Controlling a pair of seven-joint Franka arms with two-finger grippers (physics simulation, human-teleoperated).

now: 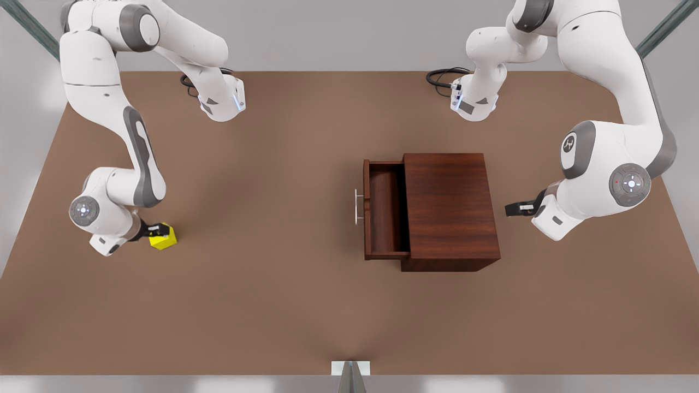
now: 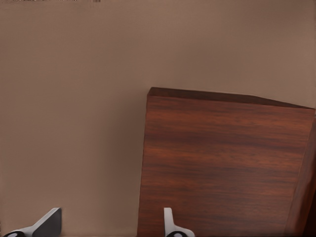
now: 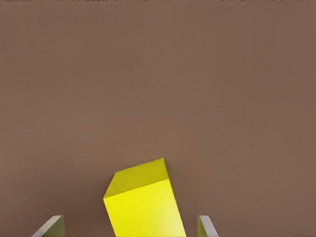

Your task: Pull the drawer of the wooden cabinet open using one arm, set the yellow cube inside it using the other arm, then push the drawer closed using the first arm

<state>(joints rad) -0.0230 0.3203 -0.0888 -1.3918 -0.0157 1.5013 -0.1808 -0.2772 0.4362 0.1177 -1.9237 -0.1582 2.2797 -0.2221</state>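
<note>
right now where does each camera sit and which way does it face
Front view: high above the table, looking down on the cabinet, open drawer, cube and both arms.
Left wrist view: on the arm at the front view's right, facing the cabinet; open left pincer fingertips show.
Right wrist view: on the other arm, facing the cube between open right pincer fingers.
Front shares the cabinet with the left view and the cube with the right.

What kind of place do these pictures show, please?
Probably a simulated robot test bench, not a home: a bare brown table holding a wooden cabinet with its drawer open and a yellow cube, with two white arms mounted alongside.
</note>
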